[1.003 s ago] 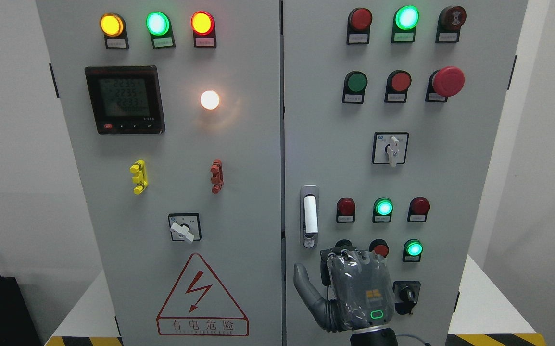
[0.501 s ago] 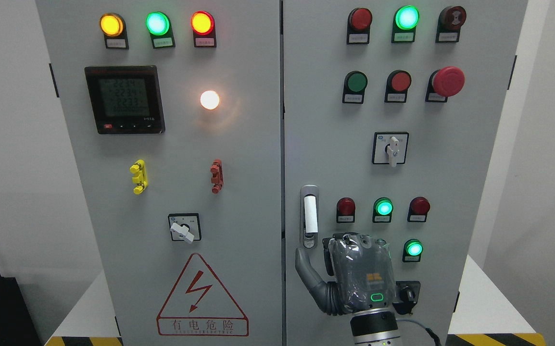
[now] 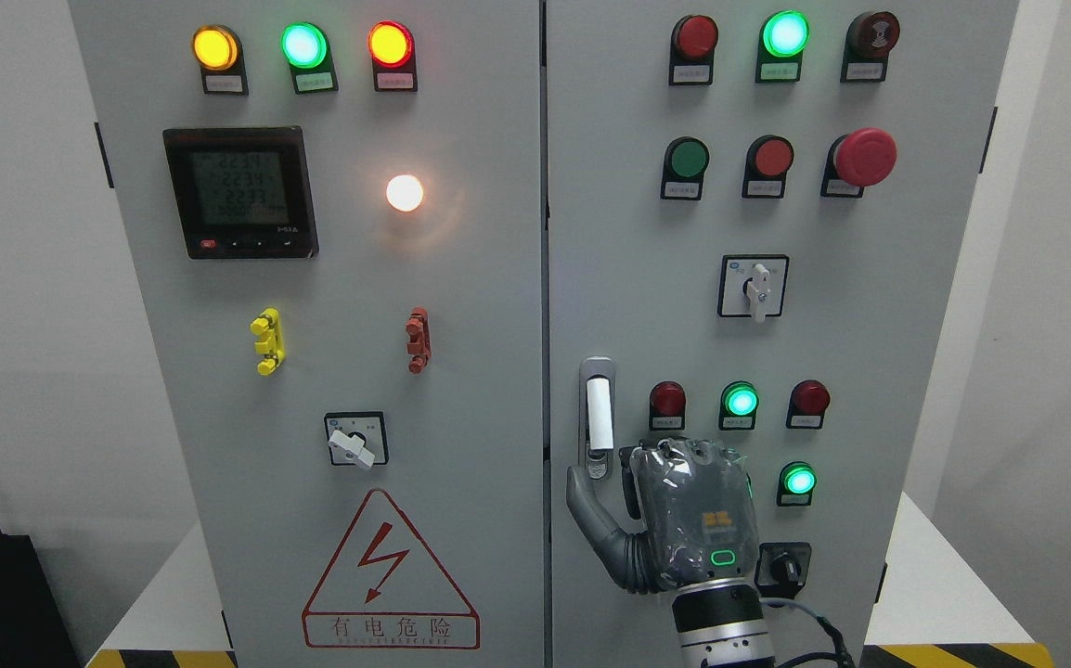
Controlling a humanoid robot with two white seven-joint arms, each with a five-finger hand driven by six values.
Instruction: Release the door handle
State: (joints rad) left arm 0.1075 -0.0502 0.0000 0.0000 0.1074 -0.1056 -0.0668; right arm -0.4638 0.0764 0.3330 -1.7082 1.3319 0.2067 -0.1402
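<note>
The door handle (image 3: pixel 599 413) is a white upright lever in a chrome plate, with a keyhole at its lower end, near the left edge of the cabinet's right door (image 3: pixel 628 232). My right hand (image 3: pixel 633 468) rises from the bottom edge with its back toward me, just below and right of the handle. Its thumb (image 3: pixel 582 492) sticks out to the left, the tip beside the handle's lower end. The hand's fingers are curled closed and it grips nothing. It hides some buttons behind it. My left arm is out of view.
Both cabinet doors appear closed. Indicator lamps (image 3: pixel 740 401), push buttons, a red emergency stop (image 3: pixel 865 156) and a rotary switch (image 3: pixel 756 288) surround the hand on the right door. The left door carries a meter (image 3: pixel 240 191) and a hazard sign (image 3: pixel 391 575).
My right hand has risen along the right door, and its thumb tip has come up from well below the handle to beside the handle's lower end.
</note>
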